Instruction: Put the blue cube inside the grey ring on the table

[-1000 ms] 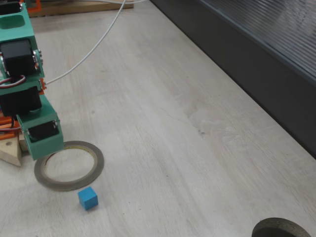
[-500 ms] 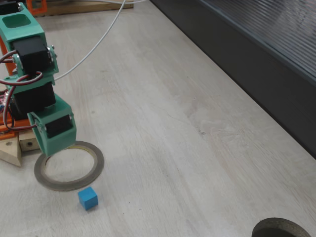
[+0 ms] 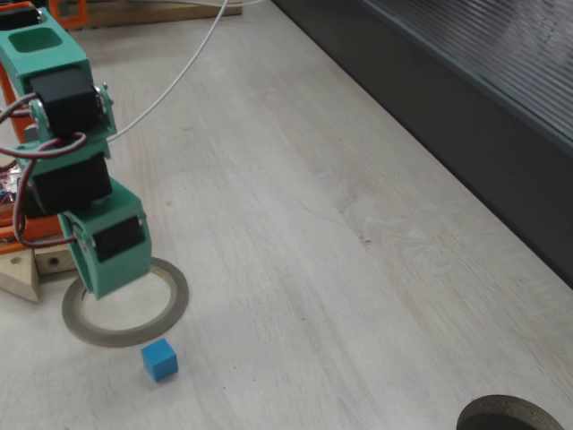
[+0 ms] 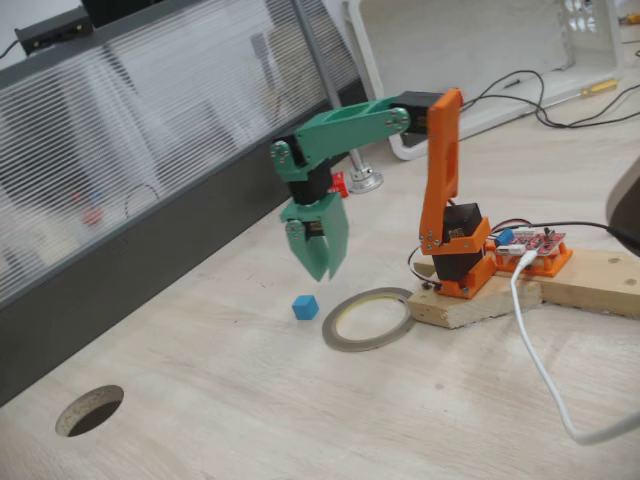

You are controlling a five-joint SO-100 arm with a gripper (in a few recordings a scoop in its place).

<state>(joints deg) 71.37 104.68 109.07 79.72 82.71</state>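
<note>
One cube (image 3: 159,359) lies on the counter (image 3: 295,233) just outside the ring (image 3: 125,301), apart from its rim, so nothing is in the hole yet. In both fixed views the cube sits free, untouched. The jaws (image 4: 322,268) hang in the air above the near edge of the ring, tips pointing down, holding nothing; they look slightly parted, with a small gap showing between the tips. The arm reaches out from its orange base on a wooden block beside the ring, likely heading for the cube. Judging by this, the pick has not begun: the jaws must part wider, shift over the cube and drop.
</note>
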